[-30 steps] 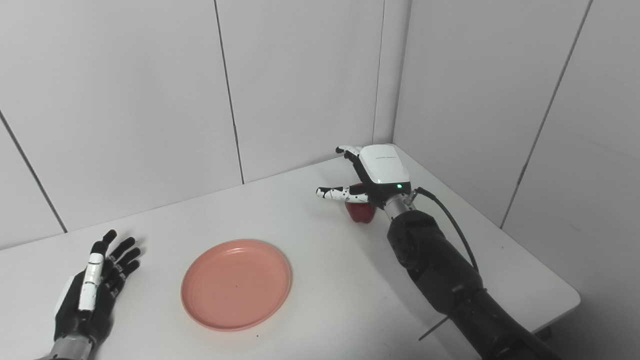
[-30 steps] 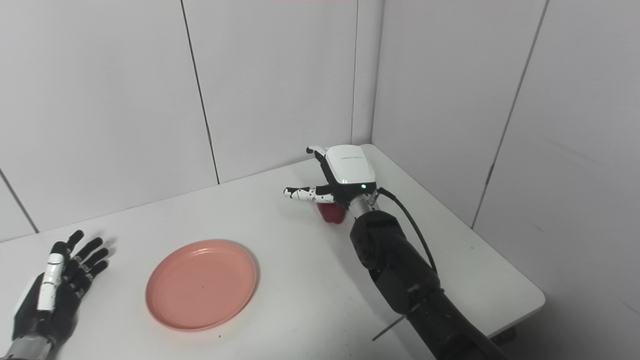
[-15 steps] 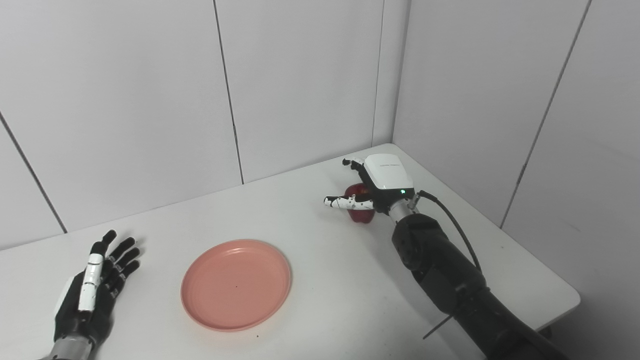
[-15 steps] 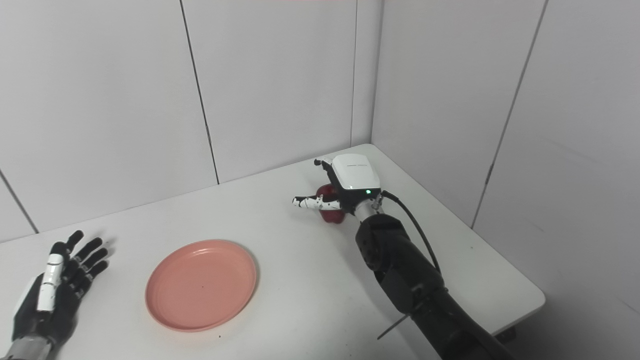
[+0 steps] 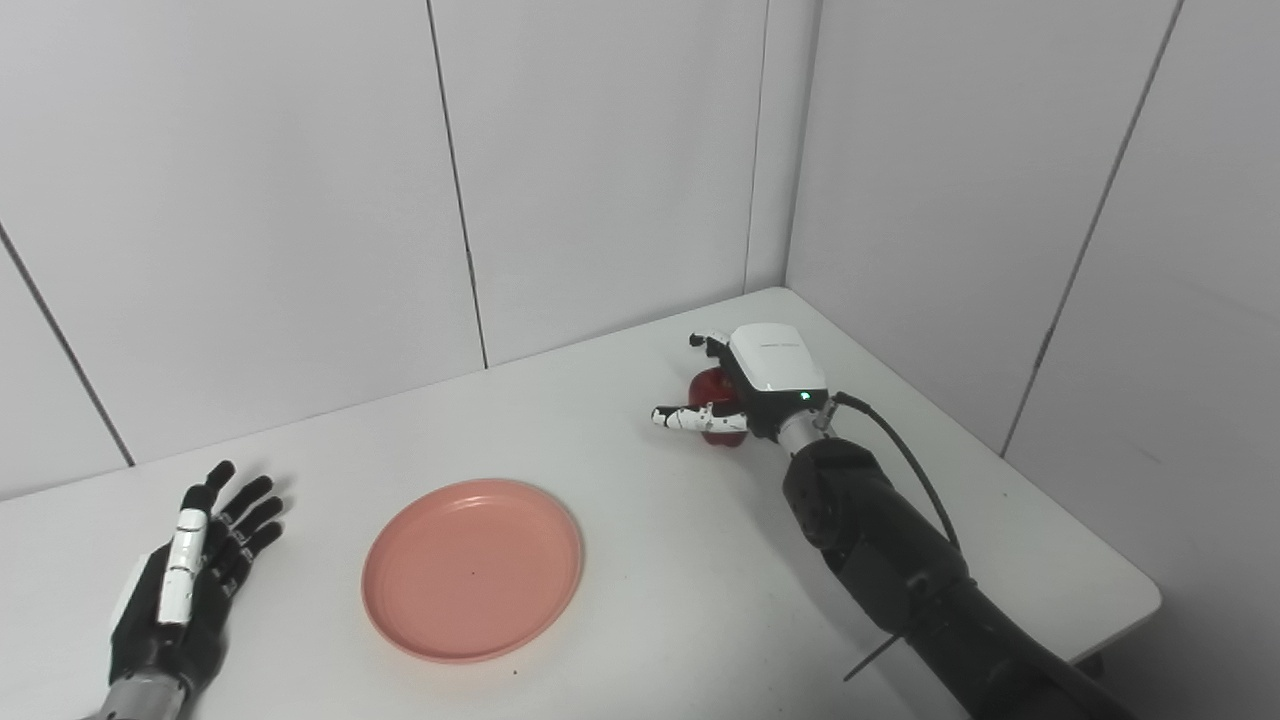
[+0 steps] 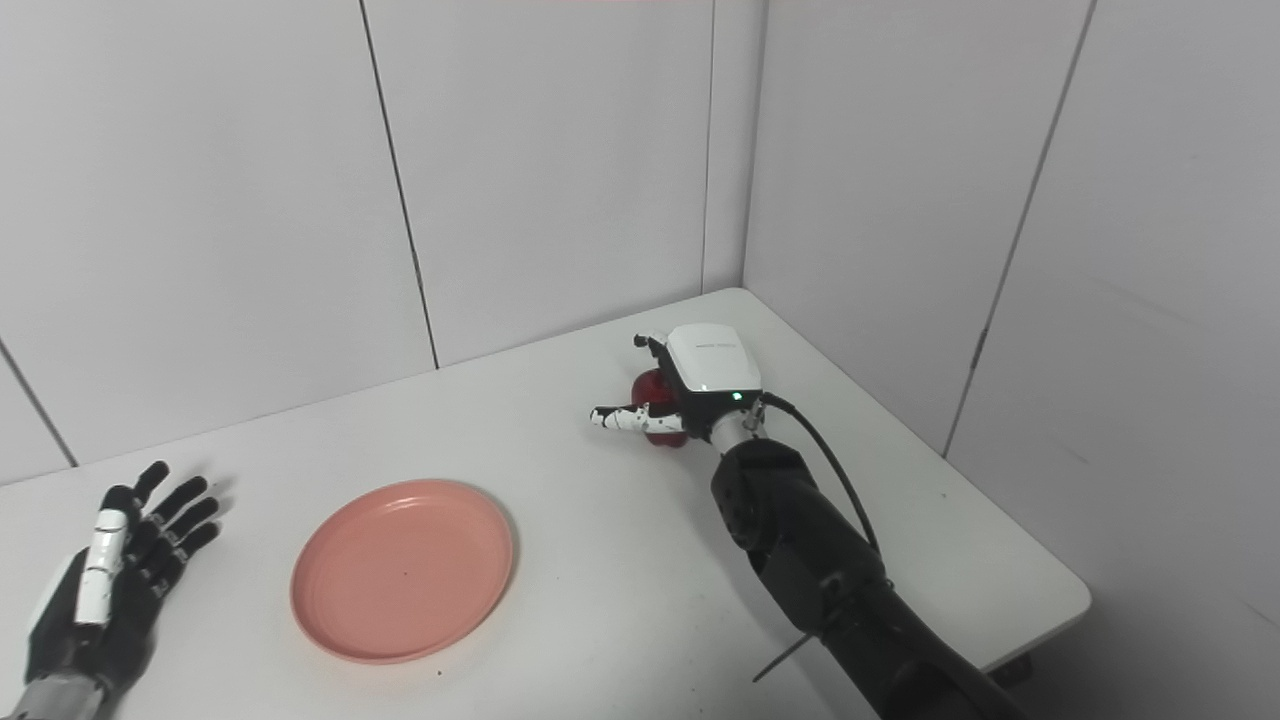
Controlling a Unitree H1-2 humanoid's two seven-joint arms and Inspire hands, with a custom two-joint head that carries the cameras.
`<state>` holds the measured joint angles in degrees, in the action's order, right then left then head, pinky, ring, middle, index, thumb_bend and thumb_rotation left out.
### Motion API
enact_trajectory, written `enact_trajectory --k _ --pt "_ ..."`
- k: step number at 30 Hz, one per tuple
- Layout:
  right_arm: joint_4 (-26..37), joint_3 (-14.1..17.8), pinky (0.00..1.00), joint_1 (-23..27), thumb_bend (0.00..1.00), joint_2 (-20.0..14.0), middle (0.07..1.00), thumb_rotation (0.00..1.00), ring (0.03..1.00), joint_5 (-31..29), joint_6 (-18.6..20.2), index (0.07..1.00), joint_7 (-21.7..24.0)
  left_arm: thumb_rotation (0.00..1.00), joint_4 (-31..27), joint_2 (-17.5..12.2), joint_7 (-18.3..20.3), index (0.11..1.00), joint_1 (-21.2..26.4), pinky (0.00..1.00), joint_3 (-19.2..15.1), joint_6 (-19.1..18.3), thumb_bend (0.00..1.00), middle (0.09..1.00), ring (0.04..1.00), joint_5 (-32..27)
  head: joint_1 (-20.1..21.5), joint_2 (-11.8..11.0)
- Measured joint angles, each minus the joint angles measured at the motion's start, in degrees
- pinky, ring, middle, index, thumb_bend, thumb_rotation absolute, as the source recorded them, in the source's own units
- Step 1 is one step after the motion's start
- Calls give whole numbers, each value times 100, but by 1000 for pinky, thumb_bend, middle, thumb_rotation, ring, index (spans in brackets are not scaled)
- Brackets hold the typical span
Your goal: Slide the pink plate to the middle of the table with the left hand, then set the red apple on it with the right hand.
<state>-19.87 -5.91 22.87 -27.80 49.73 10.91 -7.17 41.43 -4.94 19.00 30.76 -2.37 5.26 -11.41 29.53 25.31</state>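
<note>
The pink plate [image 5: 472, 567] lies flat on the white table [image 5: 640, 500], left of its middle. The red apple [image 5: 706, 384] stands near the far right corner. My right hand [image 5: 768, 366] is low over the apple from its right side, fingers curled behind it and thumb stretched along its front; the fingers are still apart and the grip is loose. The hand's white back hides the apple's right half. My left hand [image 5: 185, 585] rests open on its edge on the table at the far left, a short way from the plate.
Grey wall panels stand close behind the table and along its right side, meeting in a corner just beyond the apple. The table's right edge [image 5: 1130, 575] runs to the right of my right forearm [image 5: 880, 540]. Bare tabletop lies between plate and apple.
My right hand has come down and a little to the right, settling around the apple, which now shows between fingers and thumb. Plate and left hand have not moved.
</note>
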Motion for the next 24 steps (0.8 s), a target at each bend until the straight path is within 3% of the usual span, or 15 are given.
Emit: enact_trajectory --k 12,20,24 --pt "-157 -31 751 -1 848 0 735 823 716 -91 38 774 -53 849 -3 -9 -4 944 -1 894 21 0 665 879 877 0 -9 35" --pt "-172 -30 472 -1 843 0 650 785 543 -223 46 742 -105 826 0 -9 -1 942 1 900 17 1 692 878 876 -1 -18 62" --pt "-171 -31 442 -2 841 0 625 761 515 -254 81 733 -105 816 -32 -7 -7 932 -13 884 15 -5 696 869 870 -2 -62 105"
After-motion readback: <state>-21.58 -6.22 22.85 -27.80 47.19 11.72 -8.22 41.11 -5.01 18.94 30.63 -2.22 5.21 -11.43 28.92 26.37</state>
